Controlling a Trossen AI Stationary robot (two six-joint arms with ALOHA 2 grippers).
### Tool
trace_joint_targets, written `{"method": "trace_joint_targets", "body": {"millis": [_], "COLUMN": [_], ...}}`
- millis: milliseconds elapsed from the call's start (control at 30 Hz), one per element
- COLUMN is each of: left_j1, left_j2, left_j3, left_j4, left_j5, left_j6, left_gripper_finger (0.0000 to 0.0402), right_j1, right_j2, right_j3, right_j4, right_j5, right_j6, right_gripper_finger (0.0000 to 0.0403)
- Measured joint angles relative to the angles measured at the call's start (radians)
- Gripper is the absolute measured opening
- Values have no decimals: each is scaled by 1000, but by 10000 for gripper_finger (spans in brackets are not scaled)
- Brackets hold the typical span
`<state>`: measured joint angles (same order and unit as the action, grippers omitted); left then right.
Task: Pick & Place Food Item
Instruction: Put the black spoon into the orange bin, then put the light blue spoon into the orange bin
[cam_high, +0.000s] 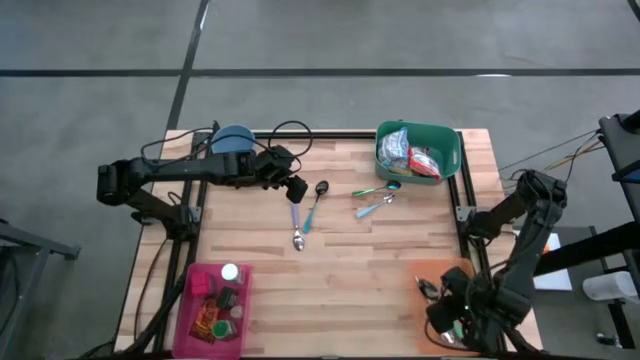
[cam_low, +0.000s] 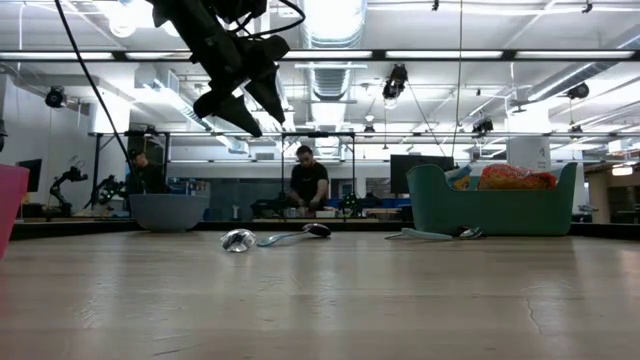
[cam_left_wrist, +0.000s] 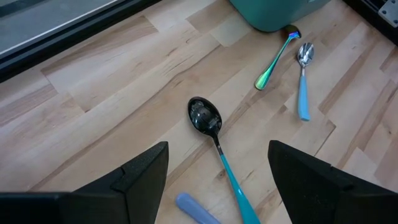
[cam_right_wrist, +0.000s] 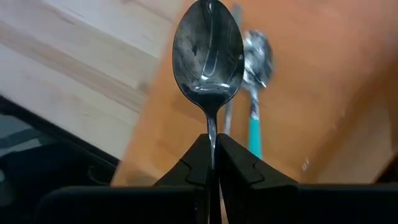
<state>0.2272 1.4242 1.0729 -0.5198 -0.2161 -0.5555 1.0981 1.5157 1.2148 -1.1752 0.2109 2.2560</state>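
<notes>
Food packets lie in the green bin at the table's far right; no gripper is near them. My left gripper hangs open above a black spoon with a teal handle, which lies flat on the wood. My right gripper stands at the near right corner over an orange tray, shut on a dark metal spoon. A second spoon with a teal handle lies in that tray. My right gripper pinches the metal spoon's handle just behind its bowl, between the two fingertips. The handle runs back along the fingers and is hidden by them. The bowl sticks out past the fingertips, pointing down at the orange tray.
Several spoons lie at mid-table: a purple-handled one, an iridescent one and a blue-handled one. A blue bowl stands at the far left, a pink bin of small items at the near left.
</notes>
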Motion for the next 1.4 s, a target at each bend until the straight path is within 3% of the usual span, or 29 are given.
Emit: {"method": "trace_joint_targets", "body": {"millis": [167,867,1200,1400], "left_j1": [0,0,0,0], "left_j2": [0,0,0,0], "left_j3": [0,0,0,0], "left_j4": [0,0,0,0], "left_j5": [0,0,0,0], "left_j6": [0,0,0,0], "left_gripper_finger": [279,279,279,279], "right_j1": [41,41,42,40], "right_j2": [37,348,336,335], "right_j3": [2,0,21,22], "right_j4": [-28,-158,-152,-147], "right_j5": [-32,-104,-77,-74], "right_j6": [115,122,133,135], "right_gripper_finger": [15,18,107,132]}}
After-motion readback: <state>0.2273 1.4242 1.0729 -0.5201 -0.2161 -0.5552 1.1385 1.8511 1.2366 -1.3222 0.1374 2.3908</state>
